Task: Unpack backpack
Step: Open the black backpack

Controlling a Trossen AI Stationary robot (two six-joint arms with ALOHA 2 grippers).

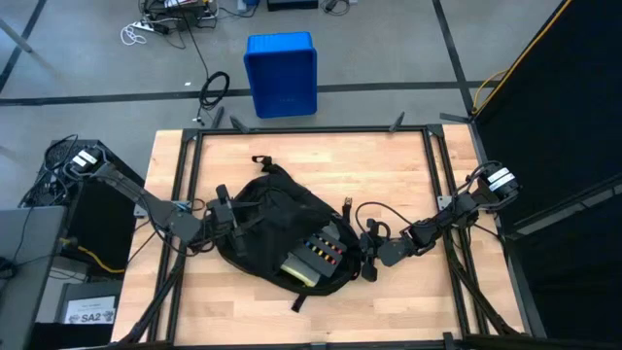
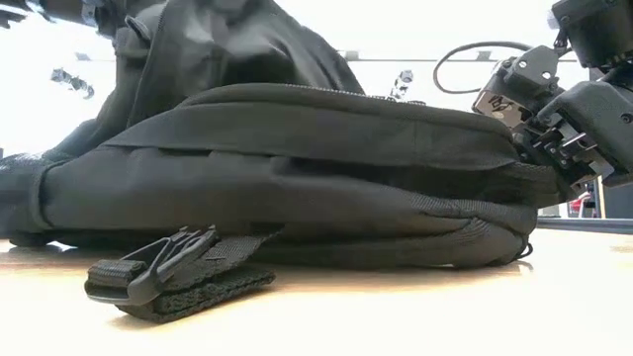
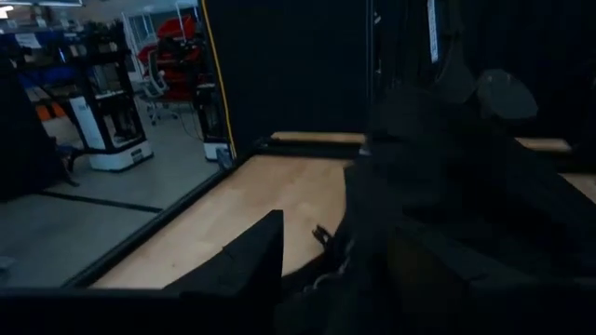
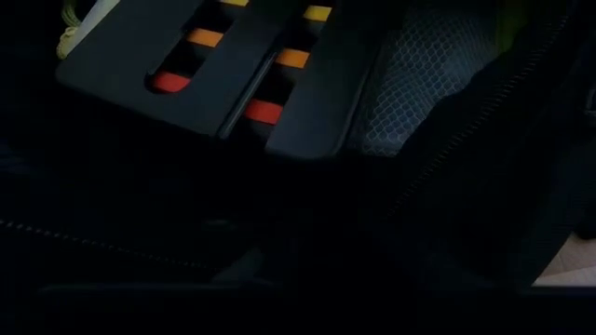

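The black backpack (image 1: pixel 277 228) lies on its side in the middle of the wooden table, and its near right part gapes. In the opening lie a black case with red, orange and yellow stripes (image 1: pixel 325 251) and a pale yellow-green thing (image 1: pixel 299 269). My left gripper (image 1: pixel 225 214) stands level at the backpack's left side. Its fingers are apart, with one finger (image 3: pixel 253 265) showing beside the dark fabric (image 3: pixel 438 214); whether it touches the fabric I cannot tell. My right gripper (image 1: pixel 370 256) slants down at the backpack's right rim, shut on it. My right gripper has the backpack's right edge (image 2: pixel 516 163) beside the opening, coming from the table's right and slanting downward. Its own body and the dark fabric hide the fingertips, so the kind of hold does not show. The backpack's underside rests on the table.
A loose strap with a buckle (image 2: pixel 158 282) lies on the table in front of the backpack, toward the near edge. A blue plastic bin (image 1: pixel 281 75) stands on the floor beyond the far edge. Black rails (image 1: pixel 311 128) frame the table, and bare wood lies on the far side.
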